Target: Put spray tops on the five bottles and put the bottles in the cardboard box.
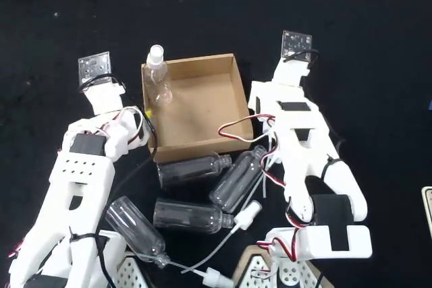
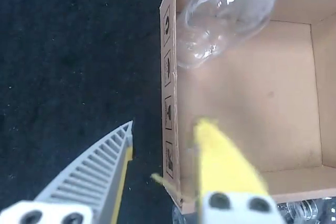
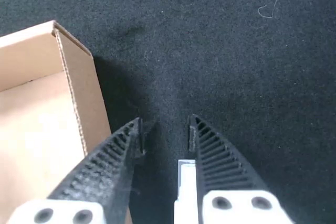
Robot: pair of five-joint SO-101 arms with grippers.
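The cardboard box (image 1: 202,109) sits mid-table. A clear bottle (image 1: 157,79) with a white spray top leans in its far left corner; the left wrist view shows it too, bottle (image 2: 215,19) against the box wall (image 2: 169,77). My left gripper (image 2: 163,153) is open, its grey finger (image 2: 107,161) outside that wall and its yellow finger (image 2: 223,166) inside. My right gripper (image 3: 165,128) is open over a white object beside the box's corner (image 3: 73,72), holding nothing. Several uncapped bottles (image 1: 192,169) lie in front of the box. Two loose spray tops (image 1: 246,214) with tubes lie near them.
Black cloth covers the table (image 1: 364,45). The left arm (image 1: 88,166) and right arm (image 1: 304,146) flank the box and the lying bottles. Red and white cables loop from the right arm over the box's near right corner (image 1: 236,129).
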